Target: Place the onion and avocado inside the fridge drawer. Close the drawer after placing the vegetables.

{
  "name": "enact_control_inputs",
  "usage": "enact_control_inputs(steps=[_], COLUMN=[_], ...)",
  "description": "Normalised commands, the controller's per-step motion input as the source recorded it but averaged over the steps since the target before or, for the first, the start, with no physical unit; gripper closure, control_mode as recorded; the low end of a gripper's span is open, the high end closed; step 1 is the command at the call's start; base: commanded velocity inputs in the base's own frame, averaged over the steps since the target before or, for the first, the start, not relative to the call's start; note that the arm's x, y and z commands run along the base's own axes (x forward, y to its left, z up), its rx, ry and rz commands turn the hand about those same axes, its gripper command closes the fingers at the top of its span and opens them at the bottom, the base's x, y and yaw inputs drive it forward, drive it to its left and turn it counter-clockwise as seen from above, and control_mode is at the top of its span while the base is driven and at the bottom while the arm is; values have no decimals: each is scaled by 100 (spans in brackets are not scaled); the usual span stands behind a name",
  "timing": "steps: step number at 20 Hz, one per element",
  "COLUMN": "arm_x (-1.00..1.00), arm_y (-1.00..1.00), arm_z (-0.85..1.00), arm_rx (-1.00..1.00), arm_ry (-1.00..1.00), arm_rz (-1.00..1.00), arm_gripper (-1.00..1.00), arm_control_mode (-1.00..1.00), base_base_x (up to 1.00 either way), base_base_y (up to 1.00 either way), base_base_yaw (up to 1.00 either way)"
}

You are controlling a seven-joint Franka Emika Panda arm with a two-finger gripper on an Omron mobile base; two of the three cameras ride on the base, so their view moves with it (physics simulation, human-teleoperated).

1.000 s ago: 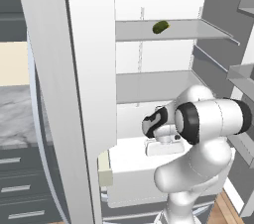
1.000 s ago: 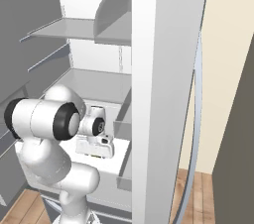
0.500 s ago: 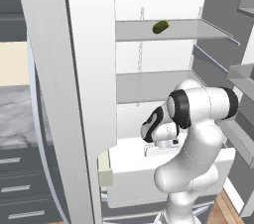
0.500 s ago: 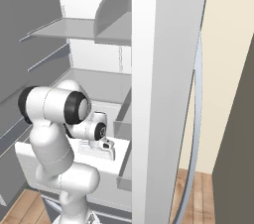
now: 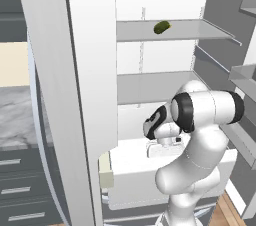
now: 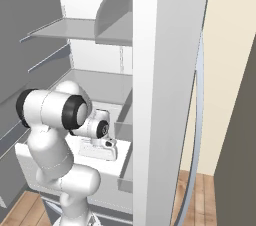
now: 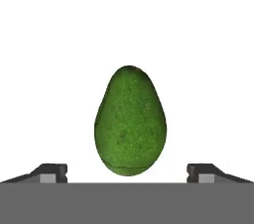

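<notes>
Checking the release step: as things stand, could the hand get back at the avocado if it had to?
Probably yes. In the hand view the avocado lies straight ahead on the white floor of the fridge drawer, between the spread fingertips of the open hand, with nothing between them.

the white arm [image 5: 195,170] is rising from the base, folding at a big rounded elbow and reaching forward and down, with its dark-jointed wrist [image 5: 156,122] bending over so the hand is pointing downward. in the right base view the same arm [image 6: 55,135] is curling from the lower left, its hand hanging low in front of the elbow. the claw [image 7: 127,171] is standing open in the hand view, its two dark fingertips [image 7: 49,171] sitting far apart at the bottom corners, gripping nothing between them.
</notes>
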Motion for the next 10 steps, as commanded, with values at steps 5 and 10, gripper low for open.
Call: enact_control_inputs(steps=[5,10], arm_x=[23,3], arm_y=[20,19], arm_z=[94,100], arm_rx=[0,0], arm_ry=[-9,-12], arm_rz=[0,-1], arm_gripper=[-100,-100], arm_control_mode=[-100,-100], base_base_x=[0,0], base_base_y=[0,0], base_base_yaw=[0,0])
